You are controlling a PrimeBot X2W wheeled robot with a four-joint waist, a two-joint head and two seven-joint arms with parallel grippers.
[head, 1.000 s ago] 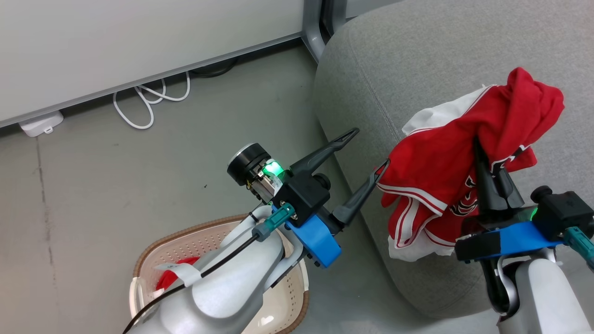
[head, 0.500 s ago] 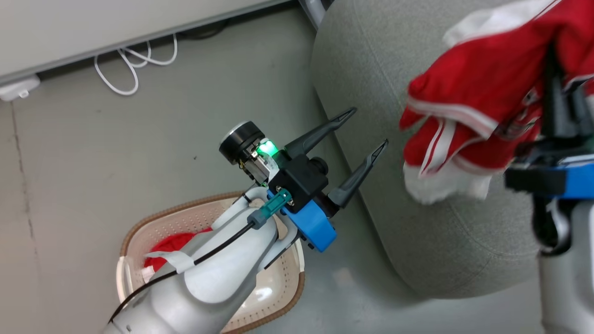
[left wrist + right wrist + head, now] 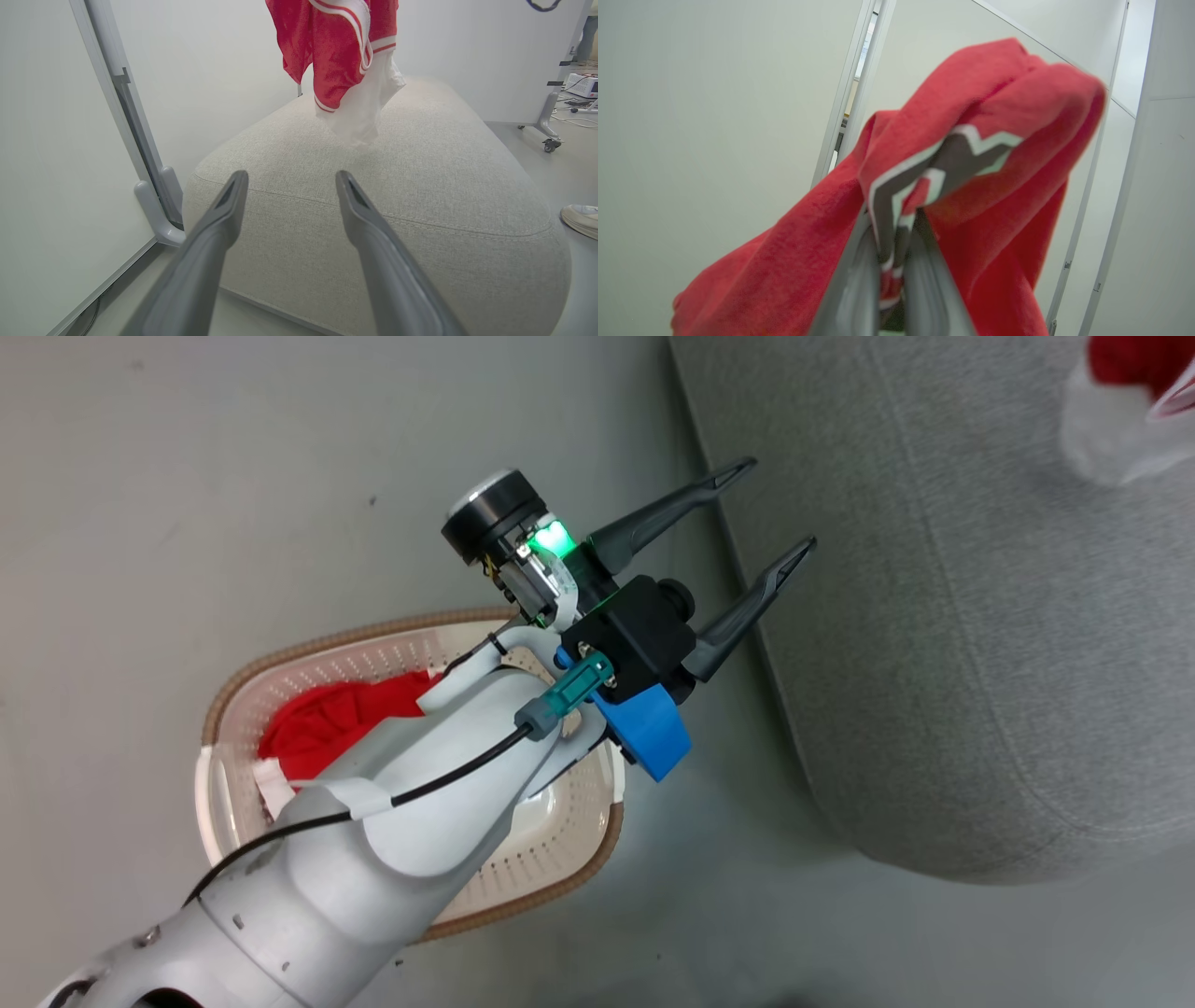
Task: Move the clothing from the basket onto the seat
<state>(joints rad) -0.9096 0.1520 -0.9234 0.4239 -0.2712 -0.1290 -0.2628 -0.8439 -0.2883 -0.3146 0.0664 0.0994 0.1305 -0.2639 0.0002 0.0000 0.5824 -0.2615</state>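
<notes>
Right hand (image 3: 896,233) clamped on red clothing (image 3: 971,116), which hangs above the seat (image 3: 420,186), top centre of left wrist view. Left hand (image 3: 782,502) wide open, empty, mid-frame. Another red garment (image 3: 327,719) lies in the basket (image 3: 308,644), lower left.

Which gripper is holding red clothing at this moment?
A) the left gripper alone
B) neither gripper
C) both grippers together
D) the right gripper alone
D: in the right wrist view the right gripper has its fingers pinched together on the red garment, while the left gripper stands open with nothing between its fingers.
</notes>
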